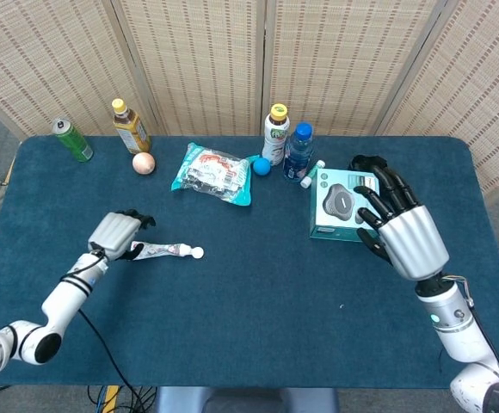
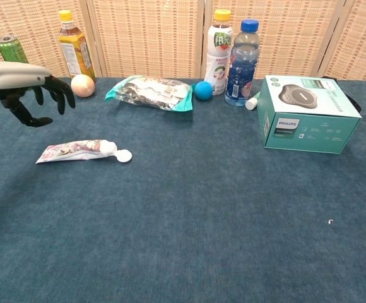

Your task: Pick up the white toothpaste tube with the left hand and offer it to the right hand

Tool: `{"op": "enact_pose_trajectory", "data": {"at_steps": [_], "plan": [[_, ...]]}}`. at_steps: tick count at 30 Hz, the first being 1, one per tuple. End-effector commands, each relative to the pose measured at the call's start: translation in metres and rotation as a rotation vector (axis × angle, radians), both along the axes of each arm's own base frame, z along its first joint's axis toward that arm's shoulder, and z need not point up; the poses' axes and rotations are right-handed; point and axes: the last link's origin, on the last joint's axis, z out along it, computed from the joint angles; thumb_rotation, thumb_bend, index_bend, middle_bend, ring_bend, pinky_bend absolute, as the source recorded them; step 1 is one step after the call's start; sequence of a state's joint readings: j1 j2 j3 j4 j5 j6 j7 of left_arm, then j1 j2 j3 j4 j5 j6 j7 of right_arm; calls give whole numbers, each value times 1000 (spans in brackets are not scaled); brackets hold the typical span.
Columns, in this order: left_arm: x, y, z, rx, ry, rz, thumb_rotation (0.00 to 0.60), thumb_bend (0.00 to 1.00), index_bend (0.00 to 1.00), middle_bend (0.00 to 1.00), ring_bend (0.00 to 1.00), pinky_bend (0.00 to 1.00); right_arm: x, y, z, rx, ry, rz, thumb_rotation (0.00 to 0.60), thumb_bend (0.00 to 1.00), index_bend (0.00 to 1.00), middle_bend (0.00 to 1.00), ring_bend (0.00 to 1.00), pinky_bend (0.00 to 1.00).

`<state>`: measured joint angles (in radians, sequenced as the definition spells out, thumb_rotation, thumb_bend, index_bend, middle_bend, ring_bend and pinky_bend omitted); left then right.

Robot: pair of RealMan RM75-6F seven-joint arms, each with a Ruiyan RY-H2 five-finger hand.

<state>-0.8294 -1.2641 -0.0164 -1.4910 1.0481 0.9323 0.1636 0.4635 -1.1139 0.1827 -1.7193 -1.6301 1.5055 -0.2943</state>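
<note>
The left hand hangs above the blue surface with its fingers loosely curled and apart, holding nothing. Just beside it, one white toothpaste tube lies flat on the surface, cap pointing toward the middle, not touched by the hand in the chest view. The right hand hovers with fingers spread and nothing in it, beside one teal box. Along the far edge stand three bottles: one yellow-capped tea bottle, one white drink bottle and one blue-capped water bottle. There are also one green can, one pale ball, one small blue ball and one snack bag.
</note>
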Motion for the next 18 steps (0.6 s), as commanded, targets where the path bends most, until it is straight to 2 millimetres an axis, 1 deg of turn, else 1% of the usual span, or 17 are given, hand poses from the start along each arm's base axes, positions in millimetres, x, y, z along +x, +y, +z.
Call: {"op": "enact_pose_trajectory", "data": {"at_steps": [1, 4, 7, 9, 11, 14, 18], "plan": [[-28, -32, 35, 186, -212, 45, 600, 378, 264, 334, 211, 284, -28, 11, 3, 50, 17, -143, 600, 183, 400, 262, 16, 134], [-52, -52, 51, 285, -244, 58, 600, 376, 264, 333, 212, 284, -49, 22, 5, 76, 33, -259, 600, 158, 260, 220, 16, 133], [-72, -75, 64, 347, -257, 93, 600, 372, 266, 332, 212, 284, -67, 34, 6, 96, 33, -361, 600, 138, 158, 194, 16, 133], [-84, -90, 71, 380, -253, 117, 600, 370, 270, 332, 212, 284, -79, 43, 7, 101, 32, -418, 600, 127, 135, 189, 16, 133], [-92, -105, 74, 403, -243, 133, 600, 369, 273, 332, 212, 284, -89, 51, 7, 106, 22, -463, 600, 127, 134, 189, 16, 133], [-99, -124, 77, 420, -230, 155, 600, 369, 279, 332, 212, 284, -99, 61, 7, 106, 10, -507, 600, 126, 134, 189, 16, 133], [-102, -138, 76, 417, -226, 168, 600, 368, 291, 332, 212, 284, -106, 71, 4, 112, 0, -542, 600, 126, 134, 189, 16, 133]]}}
